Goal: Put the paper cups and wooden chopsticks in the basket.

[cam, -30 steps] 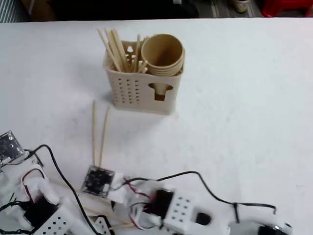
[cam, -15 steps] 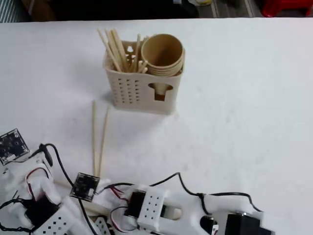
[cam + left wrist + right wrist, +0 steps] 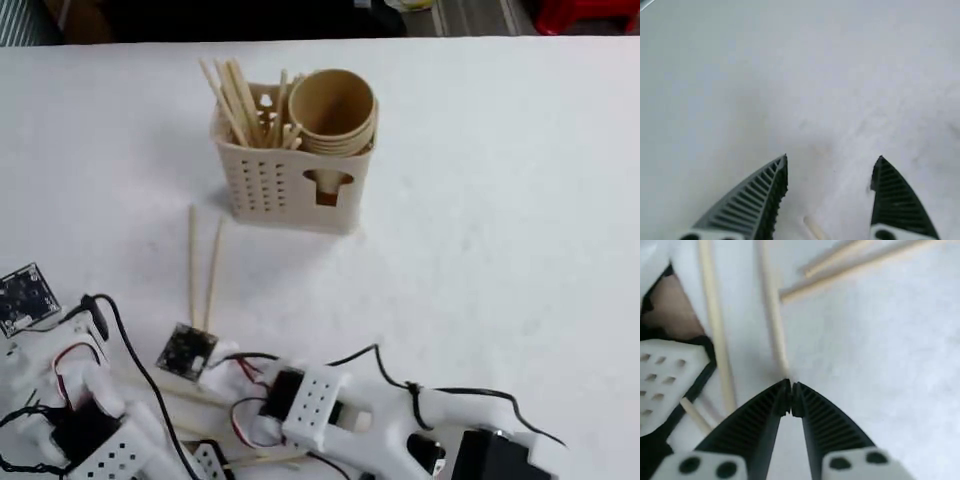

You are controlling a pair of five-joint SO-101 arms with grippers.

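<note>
The basket [image 3: 290, 190] is a pale perforated plastic box with two compartments, standing upright toward the far middle of the white counter [image 3: 500, 200]. Its right compartment holds a nested stack of tan paper cups [image 3: 333, 105], mouths up. Its left compartment holds a bundle of wooden chopsticks [image 3: 240, 100] that lean out to the left.

Two loose chopsticks [image 3: 192, 265] lie flat just near of the basket, almost parallel and a little apart, pointing near to far. More sticks [image 3: 175, 390] lie at the near edge, partly covered by the right arm [image 3: 320, 405], the left arm [image 3: 90, 440] and a black cable [image 3: 130, 350].

The left tool [image 3: 832, 162] hangs low over the counter with its jaws apart, and a stick end [image 3: 812, 231] shows between them. The right tool [image 3: 790, 386] has its tips pressed together at the end of a pale chopstick [image 3: 771, 315]. I cannot tell whether it pinches that stick.
</note>
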